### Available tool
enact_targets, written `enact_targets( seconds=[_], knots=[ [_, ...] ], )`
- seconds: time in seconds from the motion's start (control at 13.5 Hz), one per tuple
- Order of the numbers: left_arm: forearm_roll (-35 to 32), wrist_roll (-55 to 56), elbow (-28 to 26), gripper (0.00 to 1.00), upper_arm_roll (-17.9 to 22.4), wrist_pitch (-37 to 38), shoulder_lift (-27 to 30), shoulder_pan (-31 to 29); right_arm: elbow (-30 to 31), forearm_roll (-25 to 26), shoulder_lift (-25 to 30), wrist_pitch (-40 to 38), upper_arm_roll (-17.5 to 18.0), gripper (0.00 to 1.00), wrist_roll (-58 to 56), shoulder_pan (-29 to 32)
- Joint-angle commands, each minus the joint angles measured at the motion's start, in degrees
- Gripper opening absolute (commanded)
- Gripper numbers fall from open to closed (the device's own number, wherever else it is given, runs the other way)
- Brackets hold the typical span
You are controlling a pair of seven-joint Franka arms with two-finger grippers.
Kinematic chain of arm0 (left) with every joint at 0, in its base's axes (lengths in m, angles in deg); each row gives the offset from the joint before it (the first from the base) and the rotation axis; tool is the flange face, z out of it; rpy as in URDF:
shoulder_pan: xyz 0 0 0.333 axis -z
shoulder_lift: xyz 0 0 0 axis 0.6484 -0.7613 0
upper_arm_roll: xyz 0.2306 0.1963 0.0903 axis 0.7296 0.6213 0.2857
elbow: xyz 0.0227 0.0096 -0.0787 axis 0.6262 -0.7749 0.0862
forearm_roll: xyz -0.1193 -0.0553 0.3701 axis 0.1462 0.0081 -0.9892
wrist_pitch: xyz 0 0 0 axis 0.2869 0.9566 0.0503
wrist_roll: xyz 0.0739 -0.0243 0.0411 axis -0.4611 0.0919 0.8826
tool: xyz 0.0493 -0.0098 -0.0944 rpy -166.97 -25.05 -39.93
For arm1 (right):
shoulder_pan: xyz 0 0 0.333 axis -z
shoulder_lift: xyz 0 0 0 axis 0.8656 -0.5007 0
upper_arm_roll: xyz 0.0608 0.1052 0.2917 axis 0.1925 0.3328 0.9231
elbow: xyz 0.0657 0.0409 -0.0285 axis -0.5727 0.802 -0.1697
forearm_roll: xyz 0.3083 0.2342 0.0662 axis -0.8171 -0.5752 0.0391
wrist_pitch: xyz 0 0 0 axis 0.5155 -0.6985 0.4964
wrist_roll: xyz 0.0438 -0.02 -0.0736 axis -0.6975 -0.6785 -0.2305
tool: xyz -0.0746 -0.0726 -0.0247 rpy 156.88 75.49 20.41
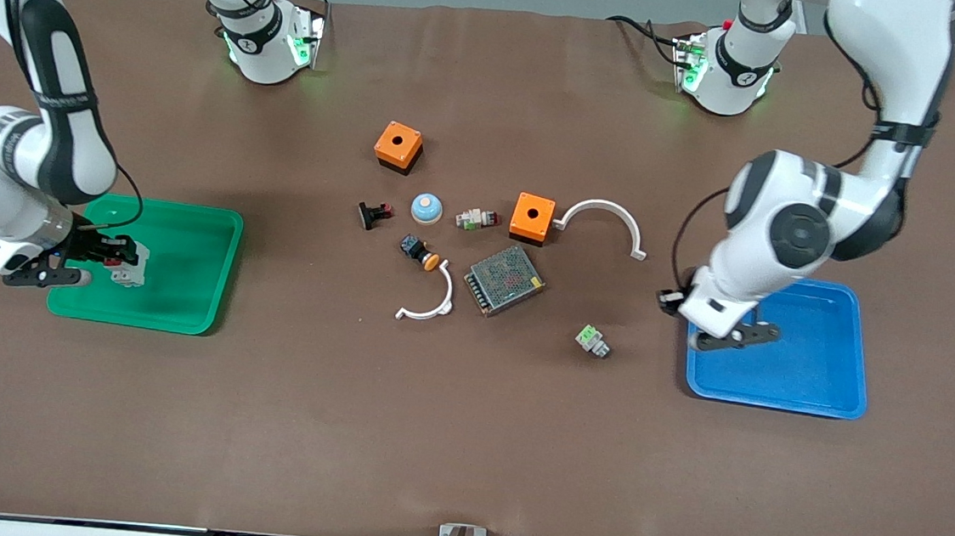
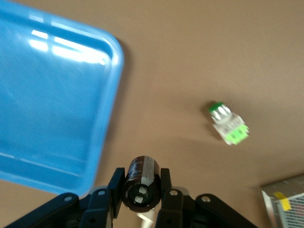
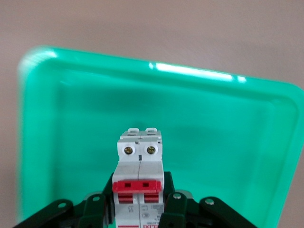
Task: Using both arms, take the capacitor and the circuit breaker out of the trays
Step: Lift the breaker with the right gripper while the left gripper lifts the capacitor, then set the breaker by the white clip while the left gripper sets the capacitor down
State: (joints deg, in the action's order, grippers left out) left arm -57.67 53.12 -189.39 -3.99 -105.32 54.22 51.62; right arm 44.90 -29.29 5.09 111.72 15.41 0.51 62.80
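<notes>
Capacitor [image 2: 141, 183]: light, rigid, slick cylinder, pinched across its barrel by left tool [image 2: 140, 190] over worktop beside blue tray [image 2: 107, 118]; circuit breaker [image 3: 139, 178]: stiff, flat-sided block, clamped by right tool [image 3: 139, 204] over green tray [image 3: 228, 142].

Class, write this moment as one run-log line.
left gripper: shut on small black cylindrical capacitor, past blue plastic tray edge | right gripper: shut on white red-levered circuit breaker, over green plastic tray

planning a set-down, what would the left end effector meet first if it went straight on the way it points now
Most likely bare table: the left end effector, shut on the capacitor, points down just outside the blue tray's edge. Depth is unclear, so the rim could be clipped.
</notes>
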Motion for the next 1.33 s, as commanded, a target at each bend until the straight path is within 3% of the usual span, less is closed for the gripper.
enact_targets(
  seconds=[0.0, 0.22, 0.59, 0.81, 0.89, 0.96, 1.03, 1.26],
  knots=[
    [-1.0, 6.5, -1.4, 0.0, 0.3, -0.4, -1.5, 3.5, -6.3, -3.5, 1.8, -6.6, 0.1, 0.09, 9.9, -6.5],
    [-1.1, 14.4, -4.7, 0.0, 0.3, -6.1, -3.6, 7.6, -10.5, -3.6, 1.4, -7.4, 0.1, 0.09, 25.4, -15.8],
    [-1.0, 20.2, -6.3, 0.02, 0.3, -12.2, -8.1, 10.3, -13.7, -5.9, -2.1, -2.8, 0.0, 0.09, 38.7, -28.9],
    [-1.0, 20.4, -5.8, 0.27, 0.2, -12.6, -9.6, 10.2, -14.2, -5.7, -7.0, 2.8, 0.0, 0.09, 42.5, -33.7],
    [-1.0, 20.5, -5.6, 0.48, 0.2, -12.5, -9.6, 9.8, -15.5, -5.1, -8.6, 2.8, -0.1, 0.09, 44.0, -34.6],
    [-1.0, 20.4, -5.6, 0.9, 0.3, -12.5, -9.6, 9.7, -16.8, -4.7, -10.1, 2.5, -0.2, 0.09, 45.3, -35.0],
    [-1.0, 19.8, -5.2, 1.0, 0.5, -12.5, -9.4, 9.7, -17.6, -4.3, -11.4, 2.3, -0.2, 0.09, 45.7, -35.4],
    [-1.1, 19.7, -1.4, 1.0, 1.0, -11.0, -7.9, 6.5, -17.5, -3.6, -12.4, 1.9, -0.2, 0.09, 46.9, -35.7]
  ],
)
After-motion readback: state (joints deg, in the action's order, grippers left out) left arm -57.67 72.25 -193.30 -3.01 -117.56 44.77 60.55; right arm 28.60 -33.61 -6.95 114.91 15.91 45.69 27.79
